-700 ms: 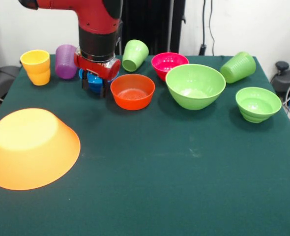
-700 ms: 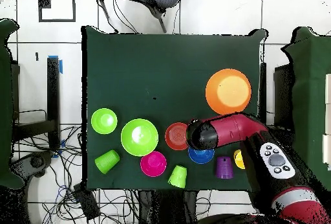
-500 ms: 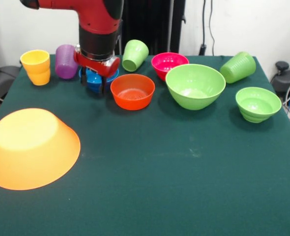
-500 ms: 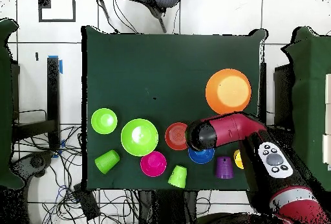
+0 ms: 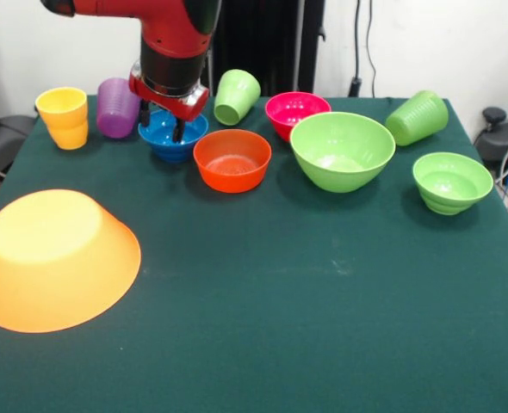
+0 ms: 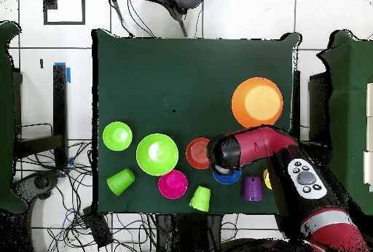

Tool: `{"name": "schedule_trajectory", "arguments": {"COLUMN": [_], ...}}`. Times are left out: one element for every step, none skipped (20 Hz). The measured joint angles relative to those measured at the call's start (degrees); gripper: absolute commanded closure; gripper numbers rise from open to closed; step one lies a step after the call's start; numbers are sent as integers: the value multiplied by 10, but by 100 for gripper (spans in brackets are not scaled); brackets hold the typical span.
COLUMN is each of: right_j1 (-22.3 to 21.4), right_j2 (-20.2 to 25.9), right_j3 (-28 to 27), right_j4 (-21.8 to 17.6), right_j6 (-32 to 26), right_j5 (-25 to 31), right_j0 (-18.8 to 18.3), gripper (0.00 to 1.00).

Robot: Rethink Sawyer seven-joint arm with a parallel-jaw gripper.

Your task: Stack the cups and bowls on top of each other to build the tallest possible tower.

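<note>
Gripper (image 5: 160,129) hangs over blue bowl (image 5: 170,138), beside red-orange bowl (image 5: 232,160); fingers spread, straddling the near rim, holding nothing. Best to descend squarely, pinch one wall, lift level toward orange bowl (image 5: 54,258).

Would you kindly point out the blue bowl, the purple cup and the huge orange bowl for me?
blue bowl (image 5: 170,138), front view, on its front wall.
purple cup (image 5: 114,107), front view, on its ribbed side.
huge orange bowl (image 5: 52,258), front view, on its upturned outer wall.
</note>
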Motion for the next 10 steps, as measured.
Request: {"name": "schedule_trajectory", "arguments": {"right_j1": [0, 0, 0, 0, 0, 0, 0, 0, 0, 0], "right_j2": [0, 0, 0, 0, 0, 0, 0, 0, 0, 0], "right_j3": [0, 0, 0, 0, 0, 0, 0, 0, 0, 0], "right_j4": [0, 0, 0, 0, 0, 0, 0, 0, 0, 0], "right_j6": [-2, -3, -4, -5, -5, -5, -5, -5, -5, -5], "right_j5": [1, 1, 1, 1, 1, 1, 1, 1, 1, 1], "right_j0": [0, 0, 0, 0, 0, -1, -1, -1, -3, -6], "gripper": [0, 0, 0, 0, 0, 0, 0, 0, 0, 0]}}
